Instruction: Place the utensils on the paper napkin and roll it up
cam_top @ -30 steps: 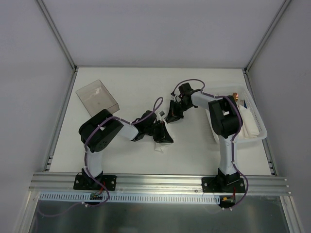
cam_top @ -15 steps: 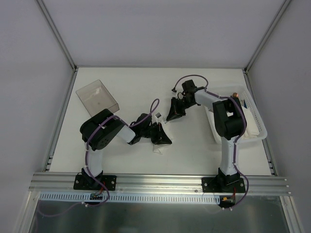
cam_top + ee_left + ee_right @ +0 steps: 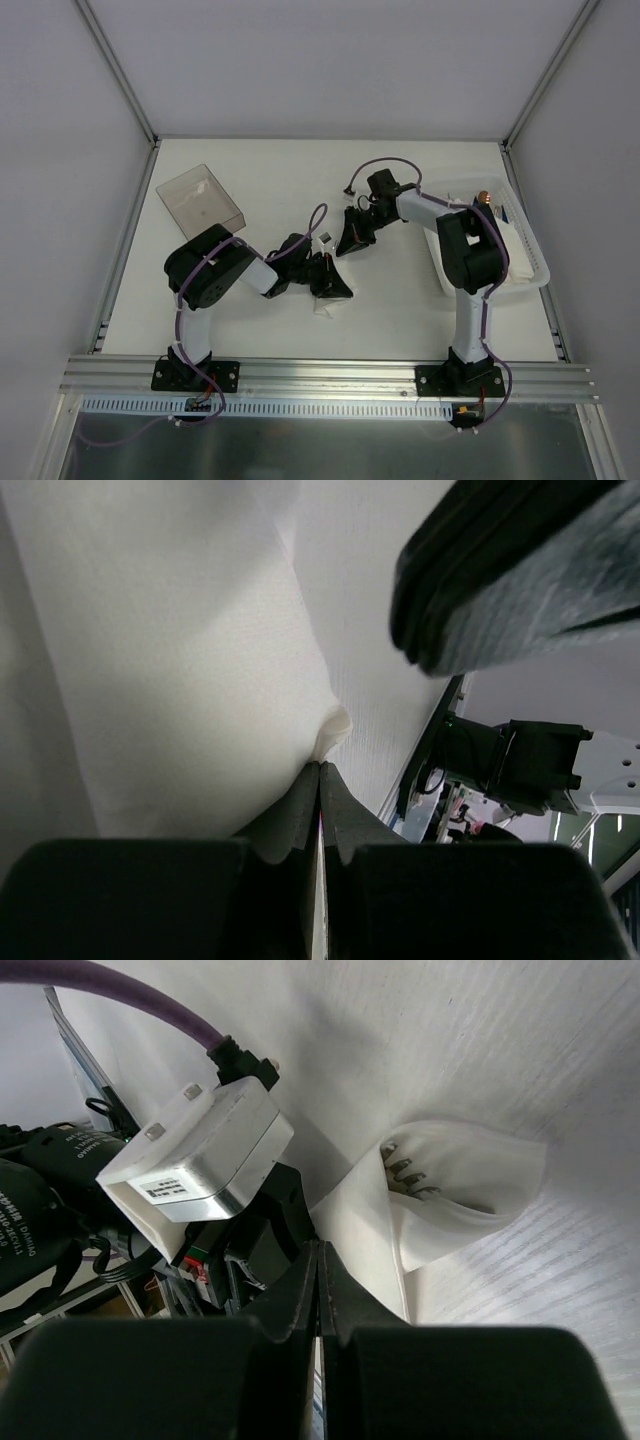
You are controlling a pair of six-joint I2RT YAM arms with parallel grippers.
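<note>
Both jaws pressed together; rolled paper napkin point(image 3: 470, 1185), utensils point(image 3: 402, 1171) inside, just ahead of tips

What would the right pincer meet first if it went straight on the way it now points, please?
Probably the rolled white paper napkin, its loose edge lying just beyond the shut right pincer; silver-grey metal fork tines show in its open end. Depth is unclear.

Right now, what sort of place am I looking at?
Most likely a lab robot workcell: a white table boxed in by plain panels, with a left arm and right arm bolted to an aluminium rail.
</note>
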